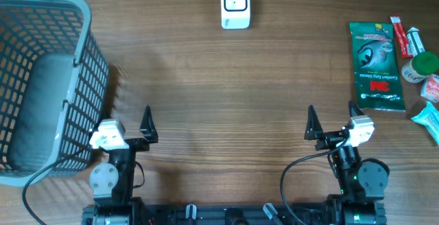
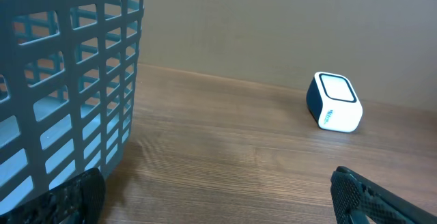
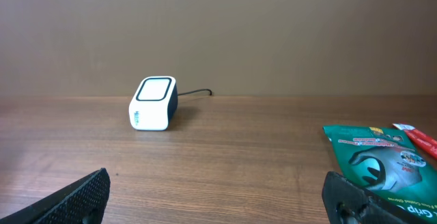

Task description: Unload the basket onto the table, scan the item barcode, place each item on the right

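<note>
The white barcode scanner (image 1: 234,4) stands at the table's far middle, and both wrist views show it (image 2: 333,102) (image 3: 153,104). At the right edge the items lie in a group, the largest a green 3M glove pack (image 1: 376,66) (image 3: 382,159), flat and face up. No barcode shows on any of them. My left gripper (image 1: 127,125) (image 2: 218,197) is open and empty near the front edge, beside the basket. My right gripper (image 1: 333,119) (image 3: 218,193) is open and empty too, just left of and nearer than the green pack.
A grey plastic basket (image 1: 89,67) (image 2: 68,80) fills the left side. Beside the green pack lie a red and white tube (image 1: 398,36), a jar with a green lid (image 1: 420,67) and a blue packet (image 1: 429,119). The scanner's cable runs off the far edge.
</note>
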### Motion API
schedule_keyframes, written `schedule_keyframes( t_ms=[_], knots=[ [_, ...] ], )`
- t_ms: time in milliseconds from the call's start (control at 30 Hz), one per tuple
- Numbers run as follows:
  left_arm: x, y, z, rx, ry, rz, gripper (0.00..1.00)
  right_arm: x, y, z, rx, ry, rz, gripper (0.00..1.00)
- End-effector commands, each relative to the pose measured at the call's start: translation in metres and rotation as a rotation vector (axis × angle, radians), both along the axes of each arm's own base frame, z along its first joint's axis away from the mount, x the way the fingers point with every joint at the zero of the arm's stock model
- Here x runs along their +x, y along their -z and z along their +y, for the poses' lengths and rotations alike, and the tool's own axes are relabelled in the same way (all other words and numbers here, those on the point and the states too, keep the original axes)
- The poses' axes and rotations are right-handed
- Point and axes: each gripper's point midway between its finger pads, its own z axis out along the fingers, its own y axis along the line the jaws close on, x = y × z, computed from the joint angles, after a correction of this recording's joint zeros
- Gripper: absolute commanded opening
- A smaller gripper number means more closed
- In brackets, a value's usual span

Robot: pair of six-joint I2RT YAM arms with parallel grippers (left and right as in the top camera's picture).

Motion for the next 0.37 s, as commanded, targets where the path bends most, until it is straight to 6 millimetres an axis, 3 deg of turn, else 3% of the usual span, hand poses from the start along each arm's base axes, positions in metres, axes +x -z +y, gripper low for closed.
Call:
schedule_keyframes(
  t_ms=[0, 333],
  knots=[
    [-0.0002, 0.0014, -0.0032, 0.018, 0.020, 0.001, 1.00, -0.0002, -0.0028, -0.0041, 0.014, 0.023, -0.012, 1.00],
    [-0.0002, 0.0014, -0.0032, 0.018, 0.020, 0.001, 1.00, -0.0002, -0.0028, -0.0041, 0.014, 0.023, -0.012, 1.00]
  ],
)
